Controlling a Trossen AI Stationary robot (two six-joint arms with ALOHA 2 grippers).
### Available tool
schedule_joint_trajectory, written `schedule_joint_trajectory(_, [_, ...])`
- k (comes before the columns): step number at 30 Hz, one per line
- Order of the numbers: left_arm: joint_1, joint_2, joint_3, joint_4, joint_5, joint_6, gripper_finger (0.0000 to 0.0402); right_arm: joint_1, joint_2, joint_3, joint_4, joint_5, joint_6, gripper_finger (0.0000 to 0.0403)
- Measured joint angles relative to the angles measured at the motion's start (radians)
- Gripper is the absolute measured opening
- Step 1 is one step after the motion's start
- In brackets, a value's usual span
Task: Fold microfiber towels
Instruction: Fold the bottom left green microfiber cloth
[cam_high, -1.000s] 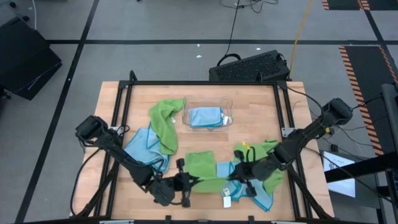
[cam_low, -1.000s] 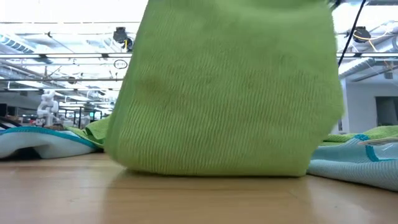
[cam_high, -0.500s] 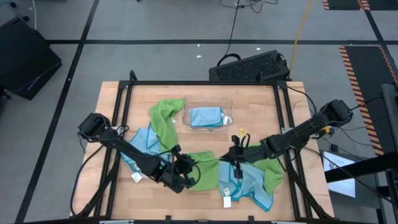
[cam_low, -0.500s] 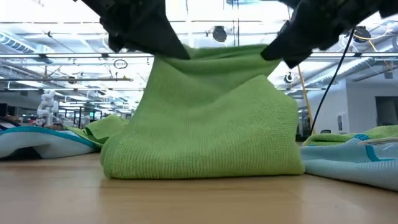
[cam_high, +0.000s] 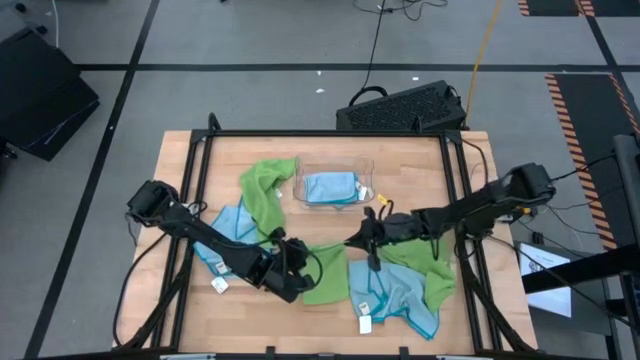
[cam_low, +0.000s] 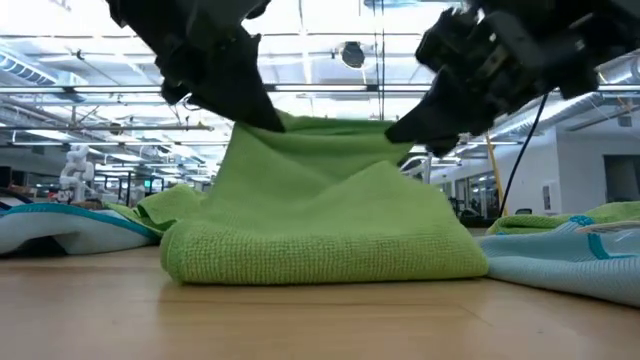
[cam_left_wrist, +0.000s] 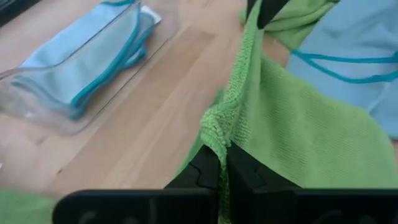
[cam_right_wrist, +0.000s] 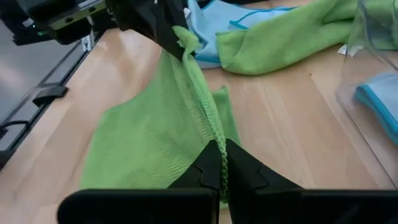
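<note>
A lime green microfiber towel (cam_high: 325, 278) lies at the table's near middle, with one edge raised and doubled over its lower layer (cam_low: 320, 240). My left gripper (cam_high: 295, 258) is shut on the raised edge's left corner. My right gripper (cam_high: 362, 240) is shut on its right corner. In the low view the left gripper (cam_low: 262, 118) and the right gripper (cam_low: 400, 128) hold the edge a little above the table. In each wrist view the other gripper shows at the far end of the edge, the right gripper in the left wrist view (cam_left_wrist: 264, 9) and the left gripper in the right wrist view (cam_right_wrist: 168, 28). My left gripper pinches the left corner of the raised edge (cam_left_wrist: 217, 124) between its two fingers, slanting down from the table's near left. The edge runs nearly straight to the other gripper. The towel's lower layer and fold (cam_low: 320, 268) rest on the table. My right gripper pinches the right corner of the same edge (cam_right_wrist: 214, 134) between its two fingers, slanting down from the table's right. The cloth hangs from the fingers down to the layer on the table.
A clear plastic tray (cam_high: 300, 190) with a folded light blue towel (cam_high: 330, 186) stands at the far middle. A crumpled green towel (cam_high: 265, 195) and a blue towel (cam_high: 235, 235) lie to the left. A blue and green heap (cam_high: 410, 290) lies to the right.
Both grippers have gone from the table's near edge toward its far edge and lower, still shut on the green towel's edge. The held edge has been carried over the lower layer, which has stayed on the table, so the towel now stands lower and doubled over.
</note>
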Motion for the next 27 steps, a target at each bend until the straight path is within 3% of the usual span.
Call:
schedule_joint_trajectory(12, [0.067,0.063,0.0,-0.02,0.081,-0.009,0.0006,-0.038,0.052,-0.001,0.028,-0.018,-0.032,0.0002])
schedule_joint_trajectory(18, [0.075,0.087,-0.001,-0.006,0.072,0.018,0.0016,-0.039,0.087,-0.001,0.07,-0.014,-0.043,0.0003])
schedule_joint_trajectory(27, [0.077,0.098,-0.005,-0.08,0.109,0.003,0.0014,-0.039,0.178,-0.003,0.192,0.01,-0.034,0.005])
